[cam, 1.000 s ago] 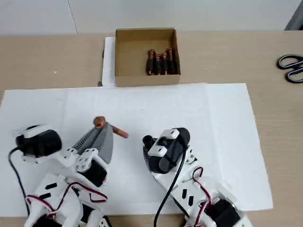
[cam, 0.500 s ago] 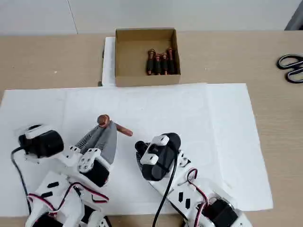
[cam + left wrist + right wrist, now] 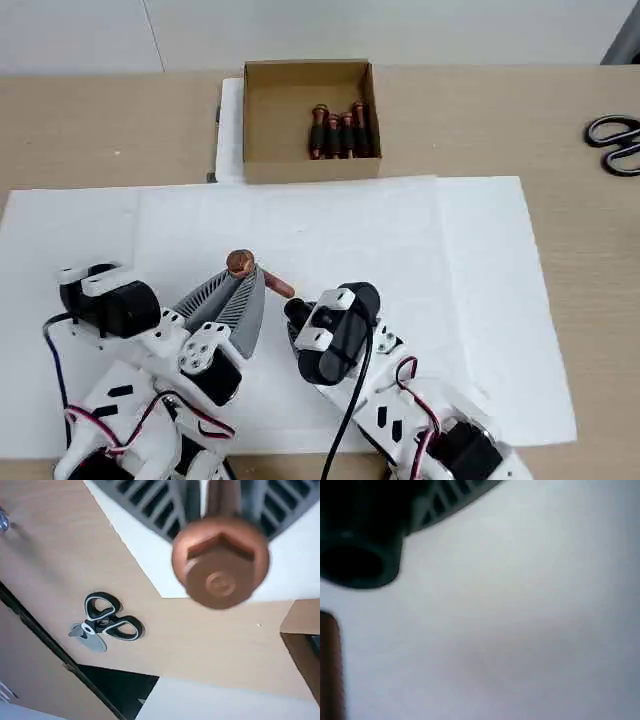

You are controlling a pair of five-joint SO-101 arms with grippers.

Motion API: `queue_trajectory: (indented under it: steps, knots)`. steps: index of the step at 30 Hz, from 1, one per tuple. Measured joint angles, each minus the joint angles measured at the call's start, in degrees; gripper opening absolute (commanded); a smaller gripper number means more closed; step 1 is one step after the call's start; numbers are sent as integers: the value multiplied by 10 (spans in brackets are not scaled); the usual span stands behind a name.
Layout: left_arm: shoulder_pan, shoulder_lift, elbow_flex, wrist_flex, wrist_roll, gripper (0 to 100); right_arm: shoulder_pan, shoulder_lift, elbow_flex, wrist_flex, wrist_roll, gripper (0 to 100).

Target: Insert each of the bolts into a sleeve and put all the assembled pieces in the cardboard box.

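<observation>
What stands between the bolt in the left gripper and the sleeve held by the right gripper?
Nothing visible. The tip of the bolt and the open end of the sleeve are apart, and the right wrist view shows bare white paper behind the gap between them.

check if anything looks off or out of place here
Nothing looks spilled or damaged. The only stray item is the scissors on the bare tabletop, well off the white sheet and away from the cardboard box.

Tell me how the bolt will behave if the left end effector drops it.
The bolt looks like solid metal, so probably rigid and heavy for its size. Its round shank would likely roll on the paper, though the hex head should curve and stop it.
</observation>
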Motion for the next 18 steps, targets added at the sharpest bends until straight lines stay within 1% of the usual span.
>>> queue_trajectory:
  steps: [4, 10, 18]
  knots:
    - [0, 0, 0, 0, -1, 7, 4, 0, 0, 0, 0, 5]
    - [40, -1, -5, 44, -4, 7, 22, 1, 1, 0, 1, 5]
    - [41, -4, -13, 48, -4, 7, 22, 1, 2, -23, 4, 5]
